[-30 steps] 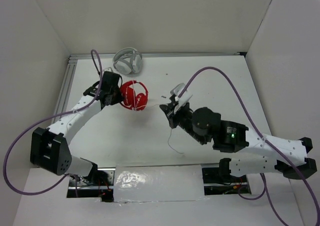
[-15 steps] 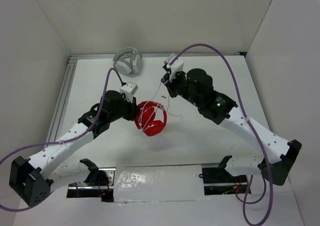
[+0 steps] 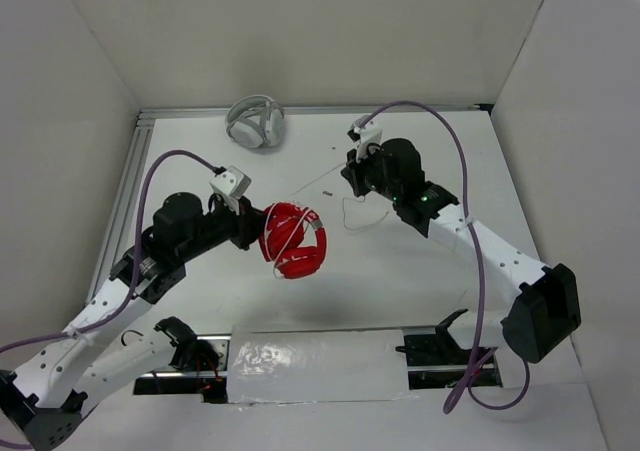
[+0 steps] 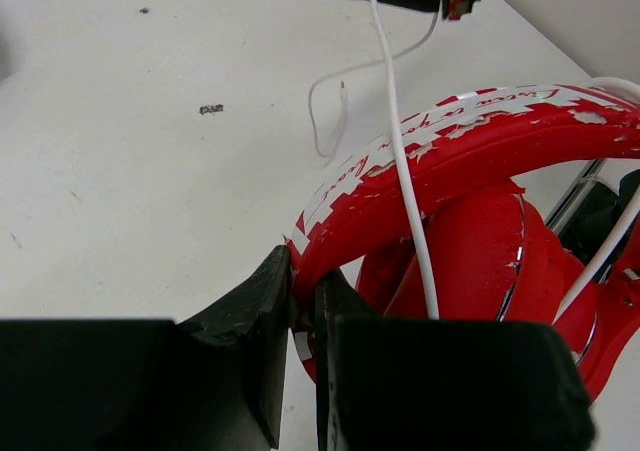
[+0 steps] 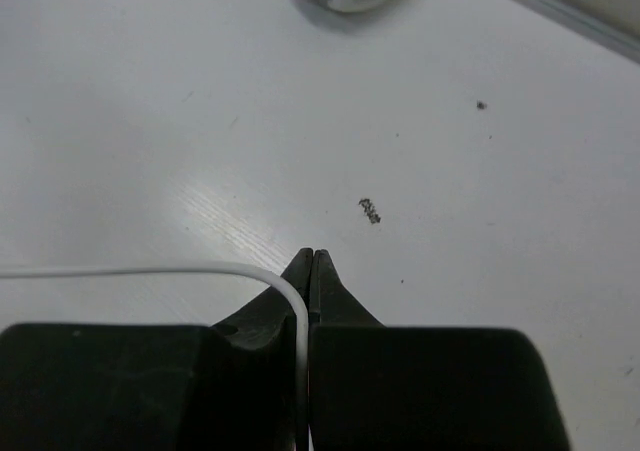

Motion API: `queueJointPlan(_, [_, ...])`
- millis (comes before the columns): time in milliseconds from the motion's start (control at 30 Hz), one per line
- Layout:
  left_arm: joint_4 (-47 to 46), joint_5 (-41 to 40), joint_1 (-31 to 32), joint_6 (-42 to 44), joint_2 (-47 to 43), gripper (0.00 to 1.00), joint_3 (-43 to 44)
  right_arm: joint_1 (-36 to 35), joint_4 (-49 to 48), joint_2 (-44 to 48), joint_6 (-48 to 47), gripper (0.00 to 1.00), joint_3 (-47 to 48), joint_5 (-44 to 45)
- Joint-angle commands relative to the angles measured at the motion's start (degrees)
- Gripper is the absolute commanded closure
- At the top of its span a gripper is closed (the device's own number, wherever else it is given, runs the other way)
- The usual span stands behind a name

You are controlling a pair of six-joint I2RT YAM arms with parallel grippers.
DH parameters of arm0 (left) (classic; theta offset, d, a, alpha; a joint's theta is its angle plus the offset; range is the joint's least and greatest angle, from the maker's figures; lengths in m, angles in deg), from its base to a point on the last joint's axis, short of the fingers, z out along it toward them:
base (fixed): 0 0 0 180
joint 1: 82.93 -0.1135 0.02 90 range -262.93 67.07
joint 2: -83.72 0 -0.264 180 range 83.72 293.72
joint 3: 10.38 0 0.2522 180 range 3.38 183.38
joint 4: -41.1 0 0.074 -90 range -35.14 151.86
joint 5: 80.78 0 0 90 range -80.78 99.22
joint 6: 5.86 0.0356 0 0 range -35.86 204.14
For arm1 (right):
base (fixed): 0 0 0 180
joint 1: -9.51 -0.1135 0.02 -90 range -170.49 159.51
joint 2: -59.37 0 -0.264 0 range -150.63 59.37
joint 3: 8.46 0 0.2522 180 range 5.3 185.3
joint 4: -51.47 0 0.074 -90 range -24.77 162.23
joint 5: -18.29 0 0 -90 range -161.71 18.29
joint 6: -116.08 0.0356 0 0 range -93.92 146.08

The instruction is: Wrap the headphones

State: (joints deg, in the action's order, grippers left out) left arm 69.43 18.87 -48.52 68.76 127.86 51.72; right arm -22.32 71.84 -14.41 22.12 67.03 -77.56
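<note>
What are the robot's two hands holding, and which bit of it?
The left gripper clamps the red headphones by the headband. The right gripper pinches their white cable.

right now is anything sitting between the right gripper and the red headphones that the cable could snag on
Nothing visible. The cable runs free from the right gripper to the headphones, held by the left gripper, over bare table. The white-grey headphones lie at the far edge, off that line.
</note>
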Motion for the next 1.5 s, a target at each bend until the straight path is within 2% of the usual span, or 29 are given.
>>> queueJointPlan(0, [-0.2, -0.9, 0.2, -2.6, -0.5, 1.00, 5.3, 1.8, -11.3, -0.5, 6.3, 1.00, -3.4, 0.8])
queueJointPlan(33, [0.6, -1.2, 0.2, -2.6, -0.1, 1.00, 5.7, 2.0, -12.7, -0.2, 7.4, 1.00, -4.2, 4.8])
queueJointPlan(133, [3.1, -1.4, 0.4, -2.6, 2.1, 1.00, 6.9, 4.5, -16.9, 2.8, 10.2, 1.00, -6.3, 6.3])
queueJointPlan(333, [4.4, -1.2, 1.2, -3.3, 9.4, 1.00, 6.3, 4.9, -9.4, 7.9, 5.6, 1.00, 7.8, 13.1])
queueJointPlan(467, [5.3, -6.0, 1.8, -5.7, 14.1, 1.00, 5.9, 4.8, -4.8, 9.7, 4.6, 1.00, 11.7, 11.4])
queueJointPlan(600, [7.0, -7.0, 2.3, -6.3, 18.0, 1.00, 7.3, 4.9, -5.7, 13.7, 4.8, 1.00, 7.3, 8.5])
queueJointPlan(700, [5.0, -5.1, 2.5, -5.8, 17.0, 1.00, 6.2, 5.4, -6.3, 14.5, 4.6, 1.00, 5.9, 12.0])
queueJointPlan(767, [5.5, -4.7, 2.6, -5.9, 16.0, 1.00, 5.9, 7.9, -5.2, 14.3, 4.6, 1.00, 6.1, 9.9])
queueJointPlan(1133, [1.9, 5.2, 2.9, -3.6, 5.8, 1.00, 2.9, 11.5, -5.3, 4.6, 6.8, 1.00, 5.2, 7.3])
queueJointPlan(1367, [2.0, 12.0, 2.9, -3.8, -2.9, 1.00, 1.9, 22.4, -6.3, -8.9, 14.2, 1.00, 5.2, 3.4])
queueJointPlan(1467, [0.6, 15.6, 3.0, -3.8, -6.3, 1.00, 1.1, 23.3, -5.2, -15.7, 15.2, 1.00, 7.0, 3.3])
